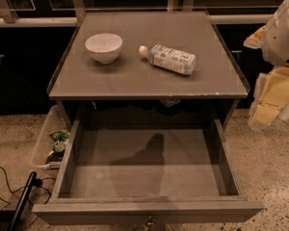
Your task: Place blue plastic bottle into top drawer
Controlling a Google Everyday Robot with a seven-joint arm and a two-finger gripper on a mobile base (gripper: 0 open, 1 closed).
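Top drawer [149, 177] stands open below the table [135, 78] bearing the toppled blue plastic bottle [168, 59] and white bowl [104, 47]; my gripper [272, 97] hangs right of the table, and it is open.

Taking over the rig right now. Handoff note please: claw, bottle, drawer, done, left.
Claw: at the right edge of view, beside the cabinet, well apart from the bottle.
Blue plastic bottle: lying on its side on the cabinet top, right of the white bowl, cap towards the bowl.
Top drawer: open, bottom bare.
Done: drawer is open.
Left: grasp the bottle and place it in the drawer.
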